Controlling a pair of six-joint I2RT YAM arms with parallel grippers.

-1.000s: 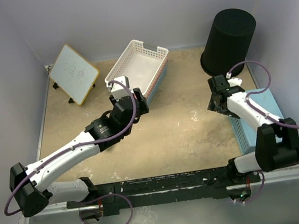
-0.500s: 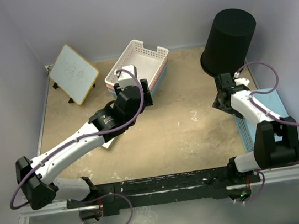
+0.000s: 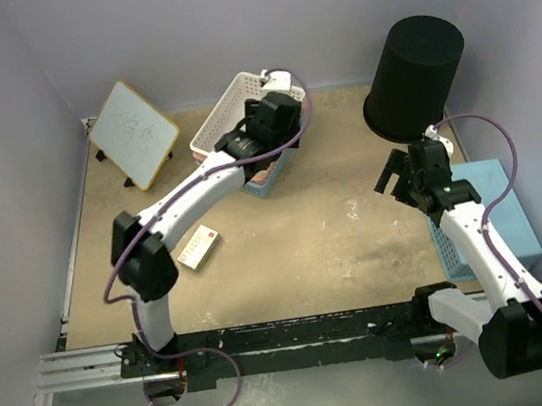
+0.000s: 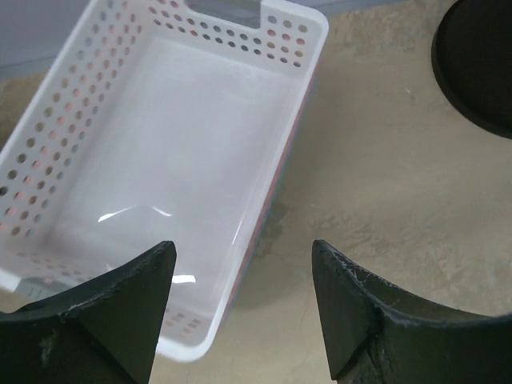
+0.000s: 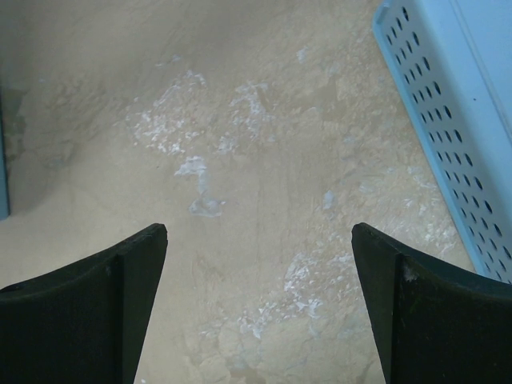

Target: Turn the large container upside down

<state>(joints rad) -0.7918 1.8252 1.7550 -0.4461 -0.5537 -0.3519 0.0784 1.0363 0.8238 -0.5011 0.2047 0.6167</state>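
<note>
At the far left, a small whiteboard (image 3: 135, 133) leans at the back of the table (image 3: 337, 244). Next to it sits a white lattice basket (image 3: 220, 124). The left fingers (image 4: 242, 256) hang over that basket. They are spread apart and hold nothing, and they are well apart from the thing we need. A small white card (image 3: 196, 246) lies flat nearer the front.

The middle of the table is bare, so that is where we have room to swing things.

The right fingers (image 3: 401, 177) hang above the table, wide apart and empty, just in front of the black wastebasket (image 3: 415, 77). It stands in the back right corner, close to the back wall (image 3: 256, 23) and the right wall (image 3: 526, 76).

We think it is light, thin plastic. It looks stiff enough to keep its shape, but it may squash a little if squeezed. Its round sides look smooth and slippery, and too wide for the fingers to go around. The best place to hold it is the thin lip, with one finger inside and one outside. The wider, lipped end seems to be down on the table, though we cannot be sure. If so, we must tip it first to reach that lip.

A blue lattice basket (image 3: 501, 221) lies near it on the right, beside the wall. It is tight there, so tipping toward the bare middle looks safest.
</note>
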